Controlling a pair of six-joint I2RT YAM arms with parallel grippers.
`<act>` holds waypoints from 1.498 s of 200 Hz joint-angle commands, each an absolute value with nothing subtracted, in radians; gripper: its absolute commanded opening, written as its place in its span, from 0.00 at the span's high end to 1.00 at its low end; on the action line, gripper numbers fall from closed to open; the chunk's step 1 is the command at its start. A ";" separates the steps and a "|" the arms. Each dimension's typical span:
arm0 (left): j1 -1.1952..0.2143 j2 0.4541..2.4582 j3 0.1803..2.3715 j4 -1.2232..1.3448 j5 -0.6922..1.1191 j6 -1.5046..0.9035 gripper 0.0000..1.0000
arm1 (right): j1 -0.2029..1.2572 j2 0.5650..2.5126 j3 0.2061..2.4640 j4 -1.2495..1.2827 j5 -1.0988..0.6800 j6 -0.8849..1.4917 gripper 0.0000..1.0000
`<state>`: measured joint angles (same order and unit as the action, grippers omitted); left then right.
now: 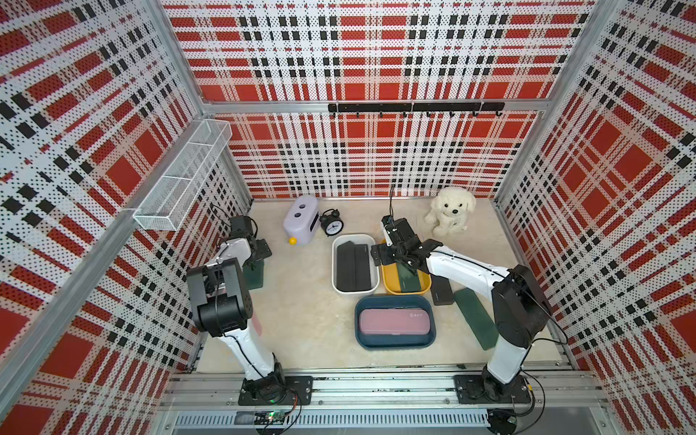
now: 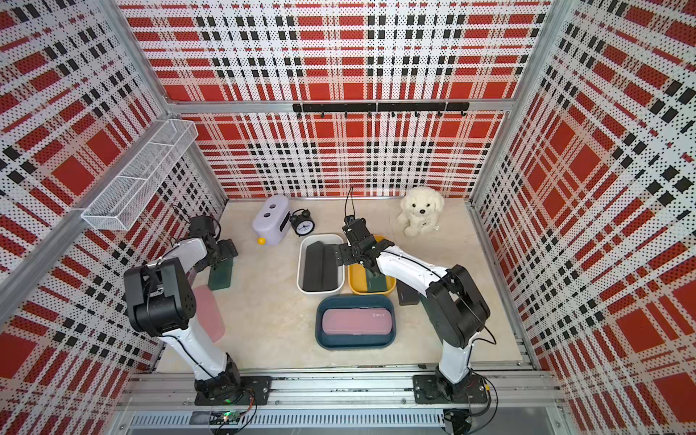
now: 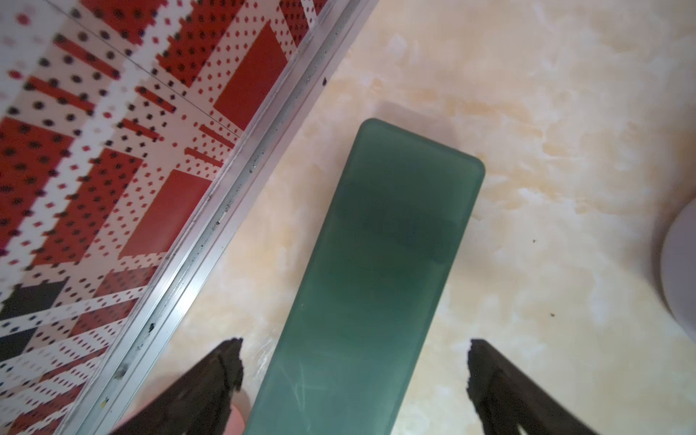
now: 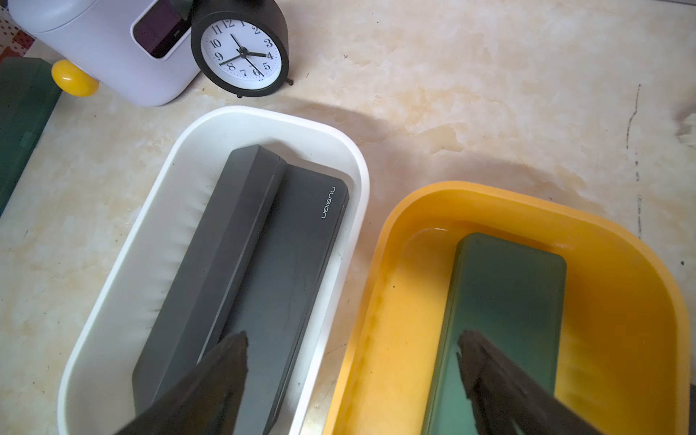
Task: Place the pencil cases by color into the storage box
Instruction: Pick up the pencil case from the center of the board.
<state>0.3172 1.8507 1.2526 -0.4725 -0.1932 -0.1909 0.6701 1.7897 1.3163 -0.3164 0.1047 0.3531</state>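
Left pincer [image 3: 356, 371]: released, astride green case [image 3: 376, 263] on table [image 3: 565, 113], near wall rail [image 3: 222, 214]. Right pincer [image 4: 352, 350]: released, empty, over the seam between white bin [image 4: 120, 301], holding two black cases [image 4: 263, 244], and yellow bin [image 4: 621, 286], holding second green case [image 4: 508, 301]. Blue bin [image 1: 395, 342]: pink case [image 1: 393, 321] inside. Loose near right arm [image 1: 463, 267]: black case [image 1: 441, 290], third green case [image 1: 475, 319]. Loose under left arm [image 2: 196, 350]: second pink case [image 2: 209, 312]. Risks, as judged: off-centre closing skewing the smooth case toward the rail; slip in carriage; clash with right arm hanging over the yellow bin.

2 black cases [image 4: 293, 263], 1 green case [image 4: 504, 301], 1 pink case [image 1: 393, 322] lie binned; 4 loose cases [image 3: 376, 282]
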 commanded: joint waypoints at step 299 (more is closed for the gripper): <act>0.269 1.945 1.339 -0.506 -0.163 -0.180 0.45 | 0.666 1.783 1.328 -0.351 0.177 0.369 0.06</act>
<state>0.3176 1.9980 1.3323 -0.4969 -0.1410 -0.1646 0.6701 1.7897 1.3174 -0.3473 0.1551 0.3614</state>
